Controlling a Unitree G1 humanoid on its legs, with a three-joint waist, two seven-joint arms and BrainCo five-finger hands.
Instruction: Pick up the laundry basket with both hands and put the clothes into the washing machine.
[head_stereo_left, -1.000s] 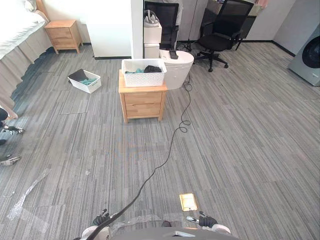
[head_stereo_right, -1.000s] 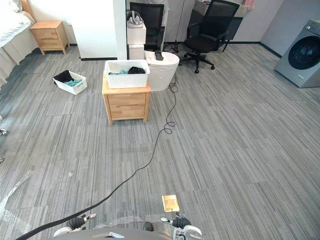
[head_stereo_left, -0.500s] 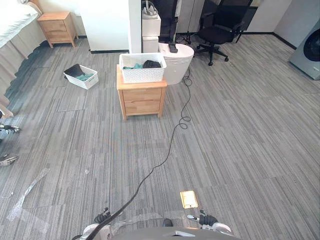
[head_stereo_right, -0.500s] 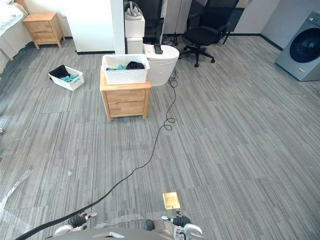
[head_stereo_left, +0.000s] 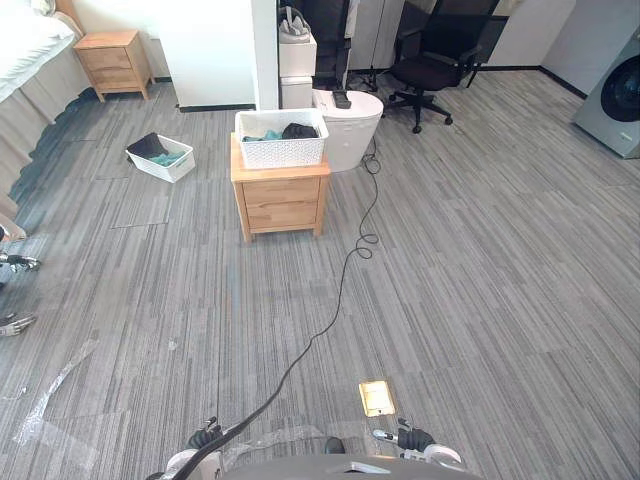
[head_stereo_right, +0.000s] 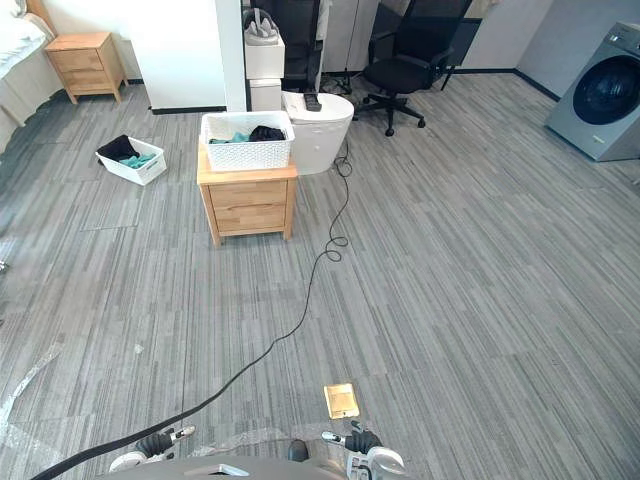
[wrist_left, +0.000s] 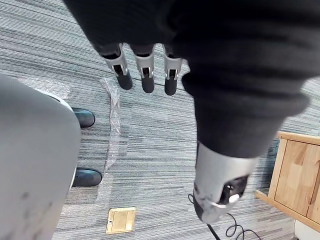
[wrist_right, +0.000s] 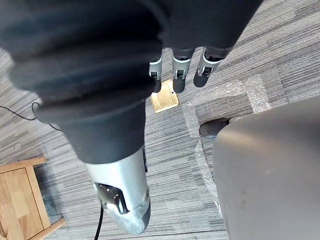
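Note:
A white laundry basket (head_stereo_left: 281, 139) with dark and teal clothes stands on a wooden nightstand (head_stereo_left: 283, 196) in the middle distance, far from both hands. The grey washing machine (head_stereo_right: 601, 92) stands at the far right edge of the room. My left hand (head_stereo_left: 203, 438) hangs low at the bottom of the eye views, fingers (wrist_left: 145, 72) straight and holding nothing. My right hand (head_stereo_left: 411, 438) hangs likewise, its fingers (wrist_right: 180, 73) relaxed over the floor.
A small white bin (head_stereo_left: 161, 157) with clothes lies on the floor left of the nightstand. Behind the nightstand are a round white unit (head_stereo_left: 350, 128) and a black office chair (head_stereo_left: 430, 62). A brass floor socket (head_stereo_left: 376, 397) sits near my feet. Bed (head_stereo_left: 28, 55) at far left.
The whole picture has shifted a little, so the camera moved; basket and nightstand stay put. Both hands hang as before.

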